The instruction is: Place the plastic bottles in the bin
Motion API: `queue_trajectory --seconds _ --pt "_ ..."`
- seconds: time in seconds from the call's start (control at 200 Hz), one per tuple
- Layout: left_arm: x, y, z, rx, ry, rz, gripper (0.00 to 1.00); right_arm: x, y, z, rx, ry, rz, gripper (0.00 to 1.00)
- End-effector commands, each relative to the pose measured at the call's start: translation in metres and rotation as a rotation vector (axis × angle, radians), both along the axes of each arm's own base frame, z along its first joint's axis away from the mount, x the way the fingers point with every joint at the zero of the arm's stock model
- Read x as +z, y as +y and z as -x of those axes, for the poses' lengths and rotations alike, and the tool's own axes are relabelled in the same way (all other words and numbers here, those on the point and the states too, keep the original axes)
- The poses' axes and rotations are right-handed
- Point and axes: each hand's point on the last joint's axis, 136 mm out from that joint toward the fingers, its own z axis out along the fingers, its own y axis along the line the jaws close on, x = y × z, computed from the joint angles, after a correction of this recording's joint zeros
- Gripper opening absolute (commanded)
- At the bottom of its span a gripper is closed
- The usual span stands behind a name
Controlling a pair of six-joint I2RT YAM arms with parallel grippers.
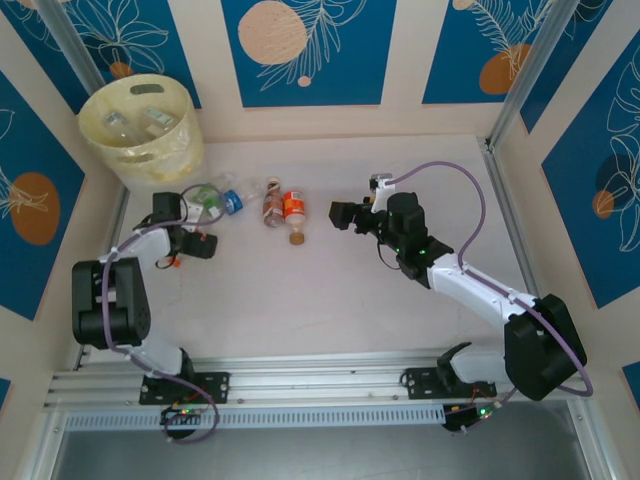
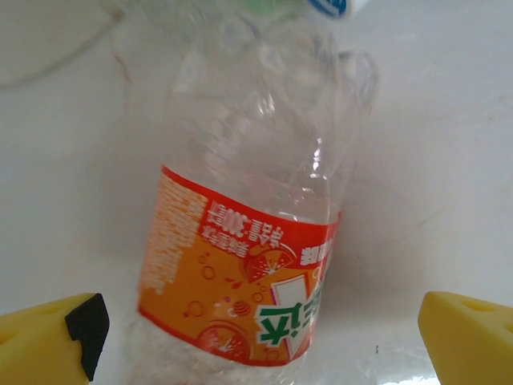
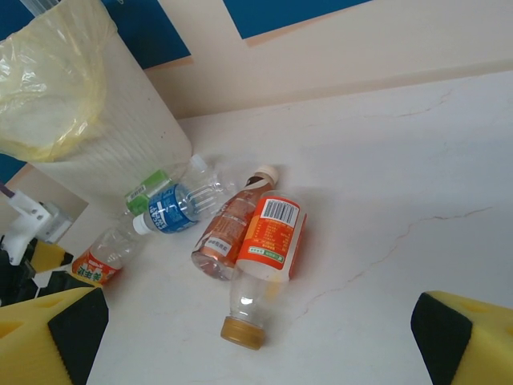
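Note:
The pale yellow bin [image 1: 140, 120] stands at the far left with some plastic bottles [image 1: 150, 118] inside. On the table lie a crushed orange-labelled bottle [image 2: 240, 273], a green-labelled one [image 3: 148, 186], a blue-labelled one [image 3: 172, 210], a red-brown one [image 3: 228, 233] and an orange one with a tan cap [image 3: 268, 249]. My left gripper [image 1: 183, 228] is open, and the crushed orange-labelled bottle lies between its wide-apart fingers [image 2: 72, 329] without touching them. My right gripper [image 1: 360, 198] hangs open to the right of the tan-capped bottle [image 1: 294, 208], holding nothing.
A yellow bag [image 3: 48, 88] lines the bin [image 3: 120, 136]. Patterned walls close in the table [image 1: 330, 300] at the back and sides. A metal rail [image 1: 320, 385] runs along the near edge.

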Motion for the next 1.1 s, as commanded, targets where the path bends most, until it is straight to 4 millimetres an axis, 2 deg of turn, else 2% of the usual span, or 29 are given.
queue_trajectory --seconds 0.0,0.09,0.16,0.23,0.43,0.555,0.755,0.925,0.98,1.095 --pt "0.004 -0.003 -0.005 -0.003 0.03 0.059 1.0 0.017 -0.001 0.002 0.007 -0.025 -0.037 1.0" --pt "-0.004 -0.009 -0.003 -0.016 0.084 0.102 0.99 0.018 -0.001 0.003 0.004 -0.024 -0.042 1.0" --pt "-0.007 -0.015 -0.001 -0.038 0.104 0.122 0.94 0.018 -0.003 0.003 -0.002 -0.025 -0.043 1.0" --pt "-0.007 -0.015 -0.001 -0.036 0.101 0.114 0.88 0.019 -0.005 0.003 -0.007 -0.03 -0.043 1.0" --pt "-0.003 -0.009 -0.003 -0.011 0.059 0.04 0.84 0.019 -0.007 0.004 -0.011 -0.033 -0.041 1.0" --pt "-0.012 -0.012 -0.001 -0.023 0.105 0.018 0.83 0.018 -0.01 0.006 -0.017 -0.038 -0.042 1.0" --pt "-0.024 -0.021 0.004 -0.067 0.17 -0.01 0.75 0.021 -0.016 0.007 -0.025 -0.049 -0.053 0.99" --pt "-0.022 -0.033 0.005 -0.123 0.147 -0.061 0.68 0.022 -0.02 0.008 -0.04 -0.05 -0.05 1.0" --pt "-0.019 -0.037 0.004 -0.131 0.13 -0.065 0.62 0.022 -0.021 0.008 -0.044 -0.047 -0.05 1.0" --pt "-0.008 -0.043 0.001 -0.13 0.094 -0.046 0.57 0.026 -0.021 0.008 -0.045 -0.05 -0.055 1.0"
